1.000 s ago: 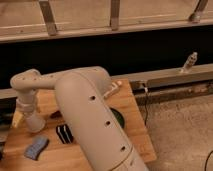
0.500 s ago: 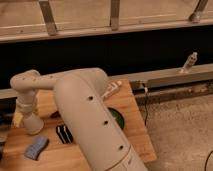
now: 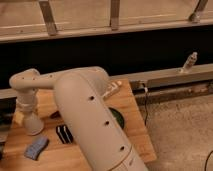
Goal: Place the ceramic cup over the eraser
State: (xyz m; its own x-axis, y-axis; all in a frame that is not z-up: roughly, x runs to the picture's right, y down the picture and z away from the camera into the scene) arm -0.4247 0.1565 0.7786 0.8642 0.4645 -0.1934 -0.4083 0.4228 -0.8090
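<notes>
- Since the earlier frames the wrist has stayed still over the left side of the table [image 3: 55, 159], and the gripper [image 3: 31, 119] has drawn its fingers together; nothing else on the table has shifted.
- The ceramic cup [image 3: 33, 127] sits directly under the wrist at the table's left side, its wider end toward the wood and its narrow end up in the gripper.
- The gripper is pressed together on the cup's upper part, pointing down at a slant.
- The eraser [image 3: 64, 133], black with white stripes, lies flat just to the right of the cup and a little nearer the camera, apart from it and uncovered.
- A blue-grey wavy pad [image 3: 36, 147] lies in front of the cup, near the table's front left corner.
- A dark red piece [image 3: 54, 115] shows as a sliver behind the eraser, beside the arm.
- The arm [image 3: 95, 125], bulky and white, crosses the middle of the table and hides most of the green bowl [image 3: 119, 119], whose rim shows at the arm's right edge.
</notes>
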